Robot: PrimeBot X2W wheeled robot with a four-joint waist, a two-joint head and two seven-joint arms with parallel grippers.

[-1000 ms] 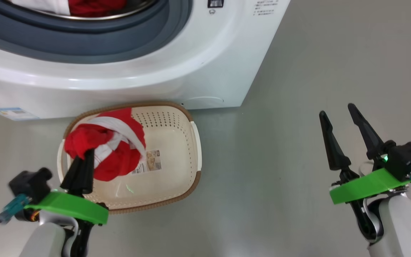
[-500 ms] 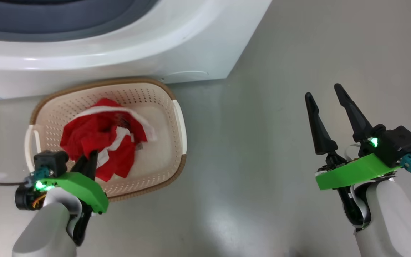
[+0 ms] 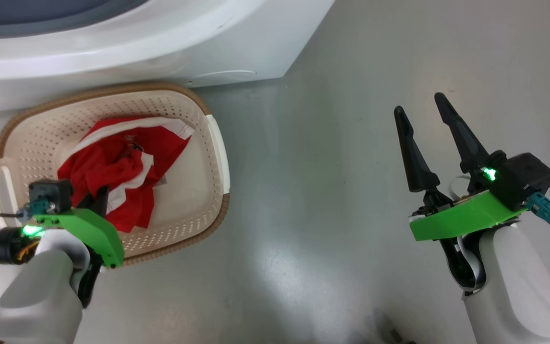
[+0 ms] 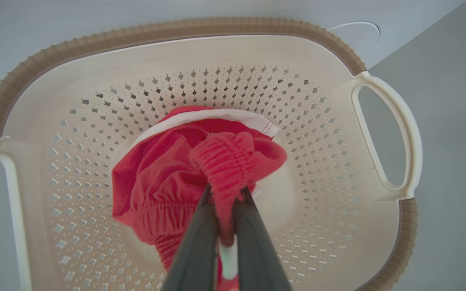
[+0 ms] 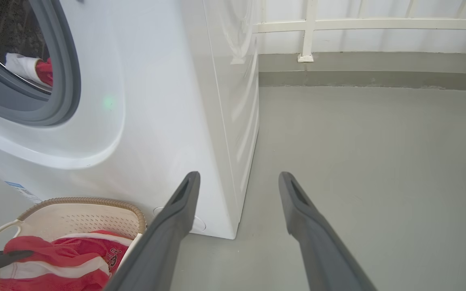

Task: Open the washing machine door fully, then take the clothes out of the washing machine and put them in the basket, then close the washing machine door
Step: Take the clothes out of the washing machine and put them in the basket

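Clothes [image 4: 168,178] of bright red with white trim are pinched at a gathered, ribbed fold between the two dark fingers [image 4: 195,250] of the left gripper [image 4: 227,193], which are drawn close together on the cloth with only the fabric between them. From that fold the rest of the garment hangs and spreads down into the basket [image 4: 176,27], its lower part resting on the perforated floor near the middle. In the head view the left gripper [image 3: 99,198] sits over the near left part of the basket [image 3: 112,89], with the clothes [image 3: 122,167] just beyond it. The cream basket stands on the grey floor [image 3: 327,143], its far brown rim close to the foot of the white washing machine [image 3: 160,48], and one white handle [image 3: 220,148] faces right.

Well to the right, the right gripper [image 3: 418,102] hangs above bare floor, its fingers spread wide and holding nothing. Its own camera looks past the right gripper [image 5: 239,174] at the washing machine [image 5: 156,101], where some red and white fabric [image 5: 34,66] lies inside the drum behind the grey gasket [image 5: 69,81], with the basket [image 5: 83,200] low at the left.
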